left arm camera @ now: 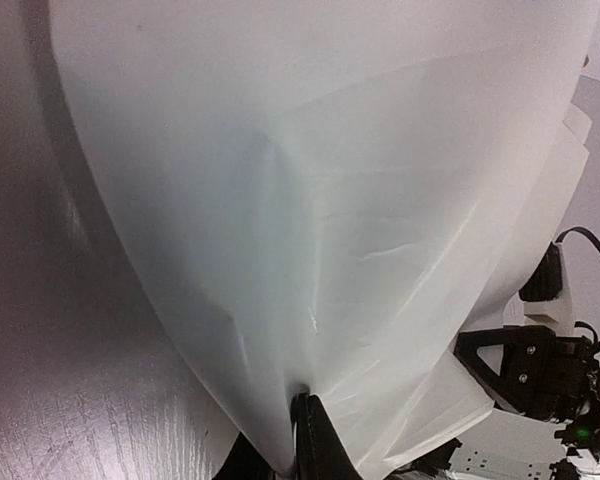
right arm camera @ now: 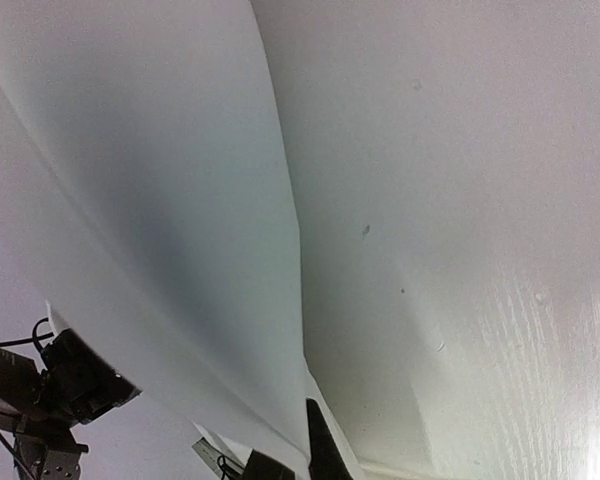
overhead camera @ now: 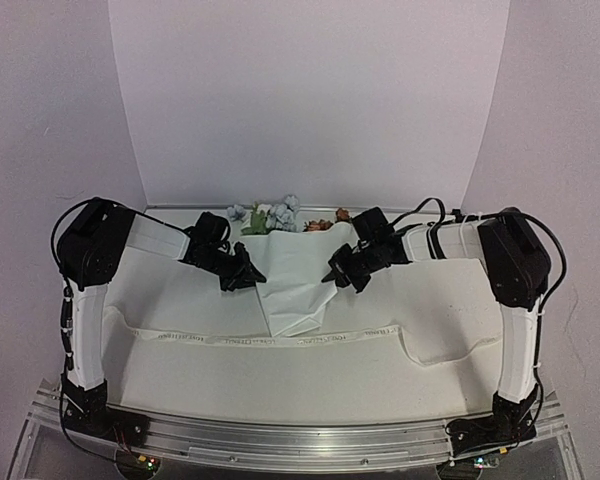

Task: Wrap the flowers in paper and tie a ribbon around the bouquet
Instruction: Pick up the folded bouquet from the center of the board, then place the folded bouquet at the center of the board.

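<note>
The paper [overhead camera: 295, 285] lies folded at centre frame, long axis top to bottom, narrow end lowest; the flowers [overhead camera: 275, 214] poke from its upper end, blooms toward the top; the ribbon [overhead camera: 280, 340] stretches left-right across the table [overhead camera: 180, 370] by that tip; left gripper [overhead camera: 252, 275] and right gripper [overhead camera: 332, 276] pinch the paper's opposite edges, fingers nearly together.

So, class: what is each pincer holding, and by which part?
Both hold the paper: the left pincer pinches its left edge, the right pincer its right edge.
</note>
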Controlling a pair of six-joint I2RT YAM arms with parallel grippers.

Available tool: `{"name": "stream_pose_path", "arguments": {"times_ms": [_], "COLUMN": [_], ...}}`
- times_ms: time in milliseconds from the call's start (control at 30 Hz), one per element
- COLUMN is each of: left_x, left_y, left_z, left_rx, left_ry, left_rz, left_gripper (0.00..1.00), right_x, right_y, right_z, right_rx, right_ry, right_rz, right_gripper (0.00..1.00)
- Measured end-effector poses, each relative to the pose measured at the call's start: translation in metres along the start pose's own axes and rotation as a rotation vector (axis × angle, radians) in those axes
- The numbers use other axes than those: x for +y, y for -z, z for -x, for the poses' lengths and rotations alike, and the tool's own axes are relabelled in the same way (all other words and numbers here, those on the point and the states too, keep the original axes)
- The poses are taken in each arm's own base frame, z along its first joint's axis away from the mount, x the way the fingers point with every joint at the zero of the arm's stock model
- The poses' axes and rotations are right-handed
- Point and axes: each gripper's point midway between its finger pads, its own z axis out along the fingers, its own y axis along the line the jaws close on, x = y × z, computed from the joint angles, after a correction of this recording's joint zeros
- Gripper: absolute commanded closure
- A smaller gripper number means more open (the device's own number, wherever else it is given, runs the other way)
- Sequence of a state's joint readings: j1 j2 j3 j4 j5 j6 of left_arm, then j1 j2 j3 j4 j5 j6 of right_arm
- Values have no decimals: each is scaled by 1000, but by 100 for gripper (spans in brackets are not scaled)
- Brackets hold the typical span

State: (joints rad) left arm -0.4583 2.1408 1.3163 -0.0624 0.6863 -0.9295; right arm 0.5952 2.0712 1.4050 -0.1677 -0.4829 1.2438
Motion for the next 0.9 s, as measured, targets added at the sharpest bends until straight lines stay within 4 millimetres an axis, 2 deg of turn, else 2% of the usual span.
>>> {"name": "stream_pose_path", "arguments": {"times_ms": [267, 567, 767, 900], "left_x": [-13, -19, -24, -20], "left_y": [11, 16, 29, 36], "left_z": [-4, -7, -18, -33], "left_rx": [8, 15, 12, 20], "left_ry": [15, 36, 34, 49], "left_rz": [-12, -18, -27, -22], "left_gripper": [97, 100, 100, 100], "right_x": [8, -4, -16, -24], "right_y": [13, 11, 7, 7], "right_z": [-10, -18, -37, -52], "right_rx": [0, 7, 23, 30], "right_ry": [-5, -13, -2, 14], "right_rz": [3, -33, -68, -88], "right_gripper": [100, 100, 100, 100]}}
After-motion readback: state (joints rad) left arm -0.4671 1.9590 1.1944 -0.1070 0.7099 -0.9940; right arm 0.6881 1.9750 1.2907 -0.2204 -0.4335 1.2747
